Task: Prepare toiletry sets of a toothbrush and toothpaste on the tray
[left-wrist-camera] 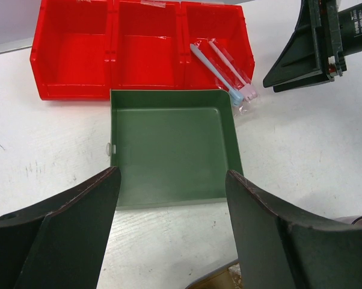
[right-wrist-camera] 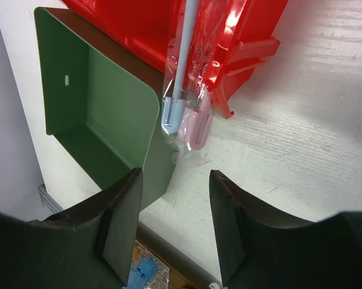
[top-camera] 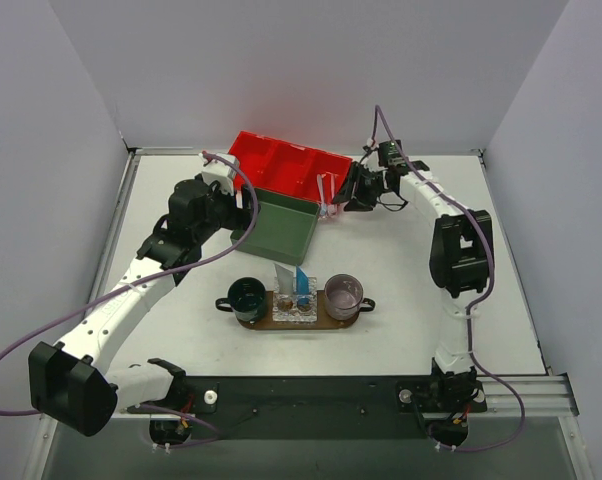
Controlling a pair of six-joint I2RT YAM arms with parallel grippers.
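Note:
Two toothbrushes (right-wrist-camera: 184, 117) in clear wrap, one blue-headed and one pink-headed, lean over the front wall of the red bin's right compartment, heads down on the table by the green box's corner. They also show in the left wrist view as toothbrushes (left-wrist-camera: 224, 72) and from above as toothbrushes (top-camera: 328, 193). My right gripper (right-wrist-camera: 176, 205) is open just short of their heads, with nothing between its fingers; from above the right gripper (top-camera: 349, 190) sits right beside them. My left gripper (left-wrist-camera: 172, 211) is open and empty at the green box's left side. A white tube (top-camera: 284, 277) and a blue tube (top-camera: 302, 280) stand on the brown tray (top-camera: 326, 321).
A green box (top-camera: 281, 225) stands against the red divided bin (top-camera: 286, 165). On the tray's ends stand a dark green mug (top-camera: 246, 297) and a pale purple mug (top-camera: 343, 295). The enclosure's white walls rise at the back and on both sides.

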